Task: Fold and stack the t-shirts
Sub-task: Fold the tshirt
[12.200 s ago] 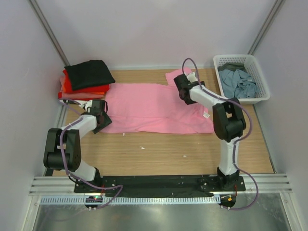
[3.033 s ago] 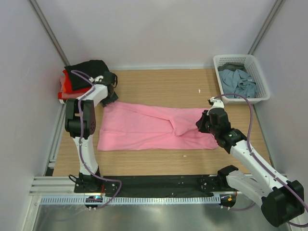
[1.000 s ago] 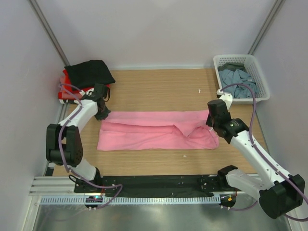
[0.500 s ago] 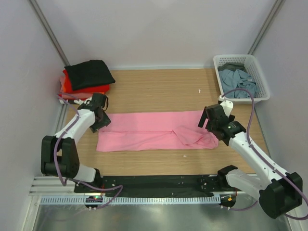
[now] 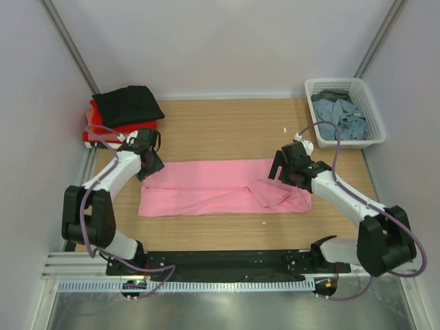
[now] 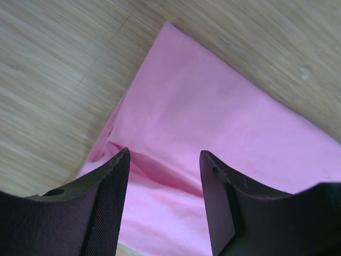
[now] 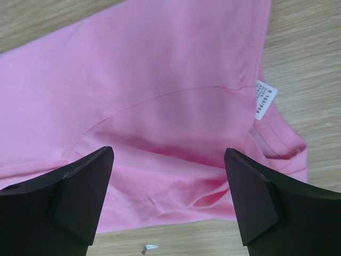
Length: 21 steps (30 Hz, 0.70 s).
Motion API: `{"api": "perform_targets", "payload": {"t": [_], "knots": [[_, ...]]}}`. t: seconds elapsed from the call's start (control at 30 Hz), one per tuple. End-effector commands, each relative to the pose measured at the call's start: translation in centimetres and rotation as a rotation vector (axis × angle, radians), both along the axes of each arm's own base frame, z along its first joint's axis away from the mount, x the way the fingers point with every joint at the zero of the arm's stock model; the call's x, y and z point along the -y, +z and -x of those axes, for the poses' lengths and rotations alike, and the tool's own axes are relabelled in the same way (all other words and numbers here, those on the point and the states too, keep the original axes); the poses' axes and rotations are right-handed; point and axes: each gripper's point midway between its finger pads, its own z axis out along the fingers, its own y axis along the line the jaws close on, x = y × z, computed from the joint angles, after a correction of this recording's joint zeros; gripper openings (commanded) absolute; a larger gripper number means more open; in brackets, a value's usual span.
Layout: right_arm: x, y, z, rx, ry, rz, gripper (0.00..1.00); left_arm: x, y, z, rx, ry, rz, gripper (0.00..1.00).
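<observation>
Pink shirt (image 5: 206,187) folded on counter (image 5: 227,130): L claw (image 6: 164,160) above its left end, R claw (image 7: 168,154) above right end, both spread, empty.

Left claw (image 6: 165,156) and right claw (image 7: 169,153) agape

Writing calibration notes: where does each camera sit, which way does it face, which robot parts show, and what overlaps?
Top external: above and behind the bases, looking down at the table; both arms, left gripper and right gripper show.
Left wrist: looks down at the pink t-shirt's far left corner; own fingers at bottom.
Right wrist: looks down at its neck tag end; own fingers at bottom.
Shared: all three see the pink t-shirt.
</observation>
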Motion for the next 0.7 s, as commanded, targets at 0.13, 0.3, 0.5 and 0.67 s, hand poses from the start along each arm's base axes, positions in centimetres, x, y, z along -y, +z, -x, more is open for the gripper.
{"api": "perform_targets", "payload": {"t": [0.13, 0.3, 0.5, 0.67], "knots": [[-2.2, -2.2, -3.6, -0.050, 0.020, -0.018, 0.93, 1.7, -4.7, -2.1, -0.098, -0.077, -0.034, 0.55], [-2.6, -4.3, -5.5, -0.096, 0.027, 0.019, 0.94, 2.1, -7.6, -0.7, -0.189, -0.100, -0.049, 0.52], [-3.5, -5.7, -10.9, -0.149, 0.042, 0.071, 0.95, 3.8, -9.1, 3.0, -0.239, -0.136, -0.050, 0.52], [-5.4, -6.3, -17.2, -0.174, 0.085, 0.065, 0.95, 7.6, -6.4, 5.7, -0.173, -0.200, 0.010, 0.52]]}}
